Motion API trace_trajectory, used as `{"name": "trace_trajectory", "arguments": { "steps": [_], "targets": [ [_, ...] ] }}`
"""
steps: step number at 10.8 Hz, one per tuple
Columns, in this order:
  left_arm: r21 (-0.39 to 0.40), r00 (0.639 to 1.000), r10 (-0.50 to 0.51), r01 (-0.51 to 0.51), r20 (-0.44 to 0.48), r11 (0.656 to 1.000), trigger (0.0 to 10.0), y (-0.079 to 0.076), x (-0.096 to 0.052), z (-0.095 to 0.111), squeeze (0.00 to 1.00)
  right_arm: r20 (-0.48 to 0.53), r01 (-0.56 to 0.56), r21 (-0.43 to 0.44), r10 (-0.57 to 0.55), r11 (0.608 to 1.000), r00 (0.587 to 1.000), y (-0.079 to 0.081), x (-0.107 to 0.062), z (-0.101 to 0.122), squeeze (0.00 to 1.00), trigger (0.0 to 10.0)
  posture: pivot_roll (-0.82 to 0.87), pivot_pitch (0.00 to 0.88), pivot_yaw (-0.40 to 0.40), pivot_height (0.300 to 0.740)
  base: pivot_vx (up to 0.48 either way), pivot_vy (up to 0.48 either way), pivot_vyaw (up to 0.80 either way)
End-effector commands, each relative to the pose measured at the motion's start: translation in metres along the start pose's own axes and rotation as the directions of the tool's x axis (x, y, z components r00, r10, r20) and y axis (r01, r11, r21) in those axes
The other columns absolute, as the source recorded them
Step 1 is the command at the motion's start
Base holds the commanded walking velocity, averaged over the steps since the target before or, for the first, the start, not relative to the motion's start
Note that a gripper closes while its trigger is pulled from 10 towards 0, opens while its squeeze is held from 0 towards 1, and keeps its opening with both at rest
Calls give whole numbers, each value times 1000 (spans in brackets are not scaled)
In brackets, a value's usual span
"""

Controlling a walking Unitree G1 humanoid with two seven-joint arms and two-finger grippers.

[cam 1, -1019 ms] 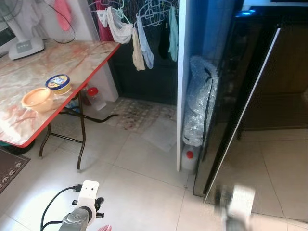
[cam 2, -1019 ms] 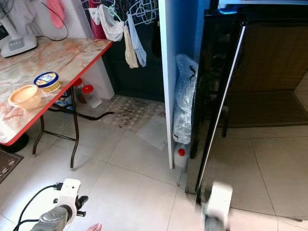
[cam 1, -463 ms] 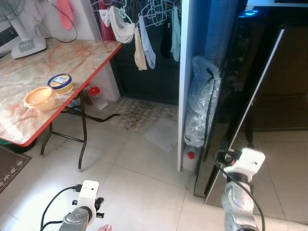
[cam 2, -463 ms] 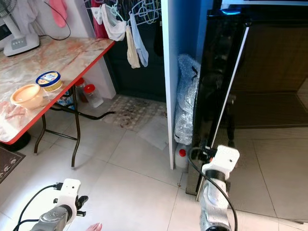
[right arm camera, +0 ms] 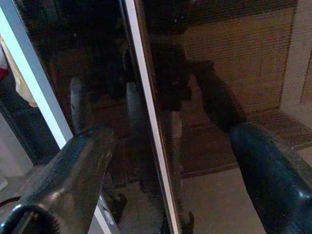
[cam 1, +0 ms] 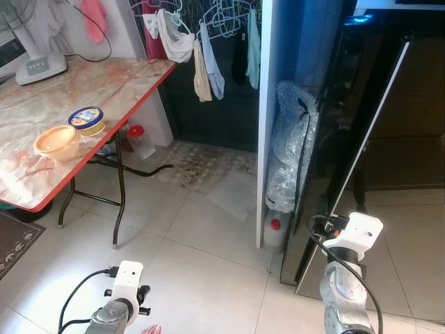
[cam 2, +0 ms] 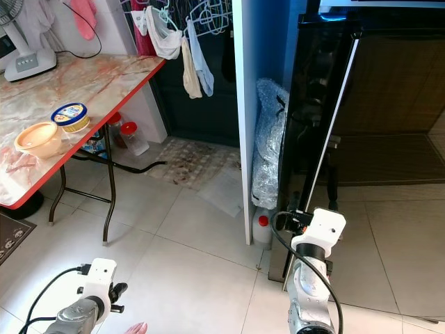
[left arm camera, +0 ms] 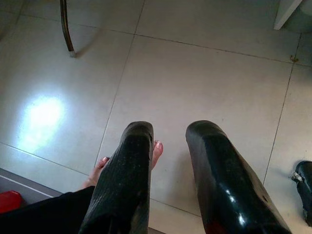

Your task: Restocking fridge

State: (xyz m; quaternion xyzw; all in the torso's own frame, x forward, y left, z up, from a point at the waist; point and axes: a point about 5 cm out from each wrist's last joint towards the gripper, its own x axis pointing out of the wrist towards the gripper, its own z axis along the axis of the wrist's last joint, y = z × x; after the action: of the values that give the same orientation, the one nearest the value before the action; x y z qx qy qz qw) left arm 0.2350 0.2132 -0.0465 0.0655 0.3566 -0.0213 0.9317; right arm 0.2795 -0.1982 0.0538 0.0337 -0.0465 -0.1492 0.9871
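The fridge (cam 1: pixel 368 125) stands at the right, its black glass door (cam 2: pixel 316 118) edged by a silver strip (right arm camera: pixel 151 122). My right arm (cam 1: pixel 348 285) is raised in front of the door's lower edge. In the right wrist view my right gripper (right arm camera: pixel 170 170) is open, one finger (right arm camera: pixel 73 175) on each side of the silver strip, close to the glass. My left arm (cam 1: pixel 118 309) hangs low at the left. The left gripper (left arm camera: pixel 168 129) is open over bare floor tiles and holds nothing.
A red-edged table (cam 1: pixel 104 90) at the left carries an orange bowl (cam 1: pixel 55 142), a blue-lidded tub (cam 1: pixel 86 120) and a fan (cam 1: pixel 38 66). Clothes (cam 1: pixel 201 49) hang behind. A bubble-wrapped bundle (cam 1: pixel 288 146) and a red-capped bottle (cam 1: pixel 274 228) sit beside the fridge. A person's bare foot (left arm camera: pixel 156 148) is near the left gripper.
My right arm has risen from a blur at the bottom edge to stand before the fridge door's lower edge. The left arm has stayed where it was.
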Motion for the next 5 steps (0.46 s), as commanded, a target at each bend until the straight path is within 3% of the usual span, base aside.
{"name": "trace_trajectory", "arguments": {
  "steps": [1, 5],
  "targets": [
    [-5, 1000, 13, -13, -11, 1000, 10000, 4, -2, -4, 0, -12, -21, 3, 21, 1000, 1000, 5, -3, -2, 0, 10000, -206, 29, 124, 740, 0, 0, 0],
    [-4, 1000, 14, -14, -11, 1000, 10000, 4, -2, -4, 0, -31, -37, 9, 38, 999, 999, 8, -3, -3, 0, 10000, -204, 31, 123, 740, 0, 0, 0]
  ]
}}
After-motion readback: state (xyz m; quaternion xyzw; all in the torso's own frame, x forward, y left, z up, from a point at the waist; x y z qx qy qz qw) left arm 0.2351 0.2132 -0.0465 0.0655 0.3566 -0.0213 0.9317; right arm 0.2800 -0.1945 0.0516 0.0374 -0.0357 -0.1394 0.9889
